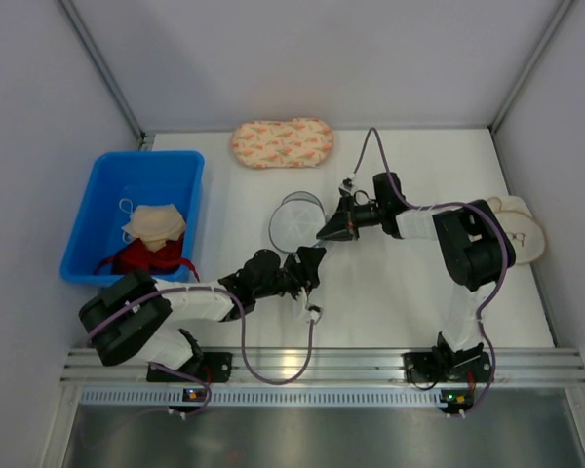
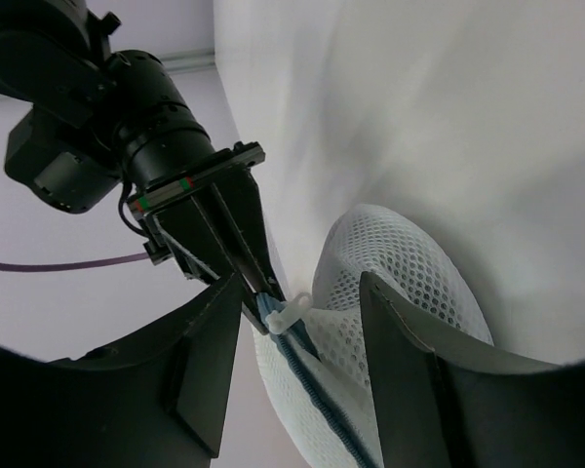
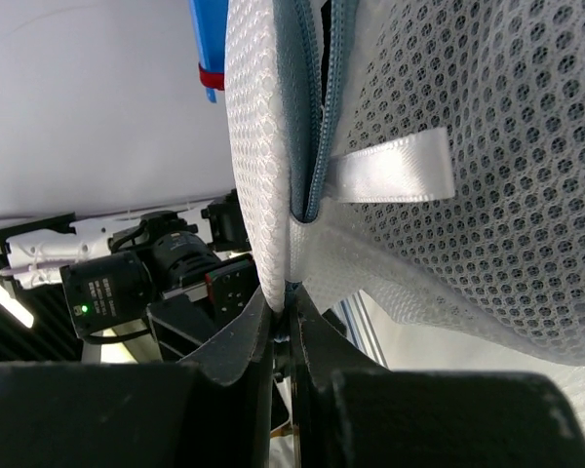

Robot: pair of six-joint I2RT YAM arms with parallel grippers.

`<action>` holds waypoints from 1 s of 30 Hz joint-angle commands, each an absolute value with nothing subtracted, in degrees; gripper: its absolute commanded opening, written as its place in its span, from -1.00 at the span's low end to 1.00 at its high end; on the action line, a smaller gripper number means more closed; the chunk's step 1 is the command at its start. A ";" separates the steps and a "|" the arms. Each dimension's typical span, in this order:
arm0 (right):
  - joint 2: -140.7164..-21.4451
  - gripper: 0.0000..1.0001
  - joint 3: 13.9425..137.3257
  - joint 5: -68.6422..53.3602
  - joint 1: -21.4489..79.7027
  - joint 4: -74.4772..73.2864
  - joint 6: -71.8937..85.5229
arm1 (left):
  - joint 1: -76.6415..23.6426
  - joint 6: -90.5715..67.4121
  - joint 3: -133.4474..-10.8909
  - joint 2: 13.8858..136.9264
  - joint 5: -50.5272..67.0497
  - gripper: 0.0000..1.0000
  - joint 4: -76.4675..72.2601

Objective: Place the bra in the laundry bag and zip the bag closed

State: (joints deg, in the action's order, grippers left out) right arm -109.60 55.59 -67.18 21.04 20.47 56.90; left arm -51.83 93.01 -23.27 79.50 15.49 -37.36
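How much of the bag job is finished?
Nearly there, I think. No black bra lies on the table, so it's probably inside the bag. The right gripper pinches the bag by its zipper; the left gripper straddles it. Left: finish zipping, since one end seems open.

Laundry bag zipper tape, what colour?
Blue-grey zipper tape against the white laundry bag mesh; clearest in the right wrist view.

A lab robot cell: plain grey walls (image 1: 322,58) box in a white worktop (image 1: 390,312), a slotted metal rail (image 1: 322,366) along its bottom edge.
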 commanded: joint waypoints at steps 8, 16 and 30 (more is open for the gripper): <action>-108.19 -1.00 55.11 -67.59 22.32 22.59 57.13 | -50.19 94.83 -26.98 82.18 15.38 0.07 -41.84; -108.19 -1.00 55.02 -66.97 22.67 22.06 56.43 | -50.19 95.01 -27.95 81.83 15.82 -0.10 -41.92; -108.28 -1.00 55.55 -66.71 22.68 21.01 55.55 | -50.27 95.54 -27.07 78.49 18.81 0.00 -37.89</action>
